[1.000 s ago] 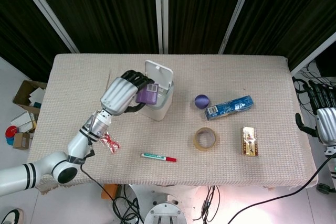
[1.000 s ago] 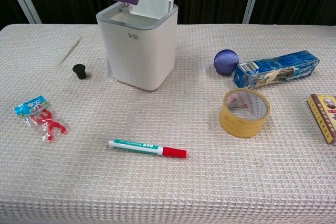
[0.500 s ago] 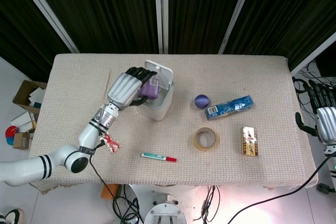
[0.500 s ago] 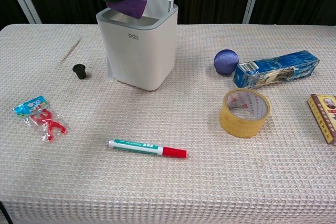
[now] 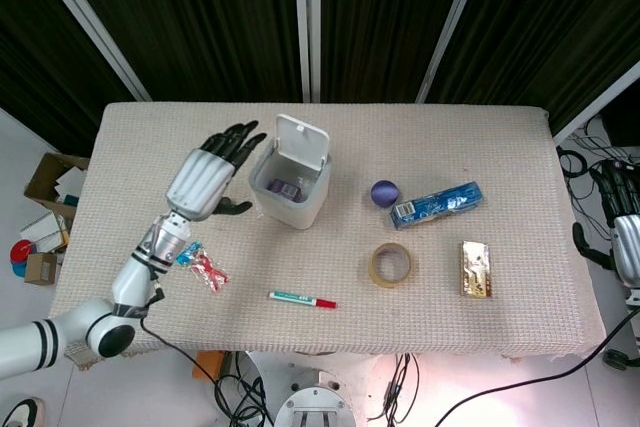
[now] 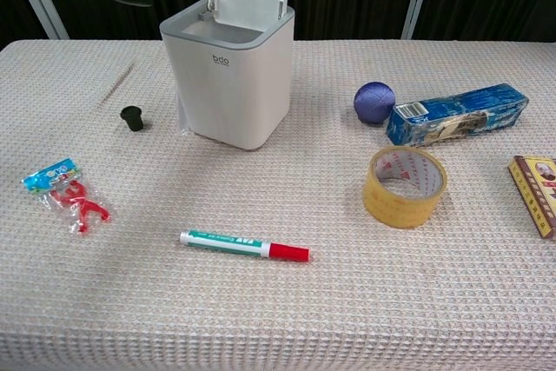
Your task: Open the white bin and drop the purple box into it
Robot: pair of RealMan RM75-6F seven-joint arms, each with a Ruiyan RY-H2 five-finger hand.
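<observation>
A: Head view, what was recorded?
B: The purple box [image 5: 287,187] was seen inside the white bin [image 5: 291,185], lid raised. The left hand [image 5: 205,177] was spread empty beside it. The right hand [image 5: 622,232] was partly cropped; it was open and empty.
A: Chest view?
B: The bin [image 6: 228,80] was observed, its interior hidden.

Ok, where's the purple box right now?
In the head view the purple box lies inside the open white bin, just right of the empty left hand; the chest view doesn't show it.
</observation>
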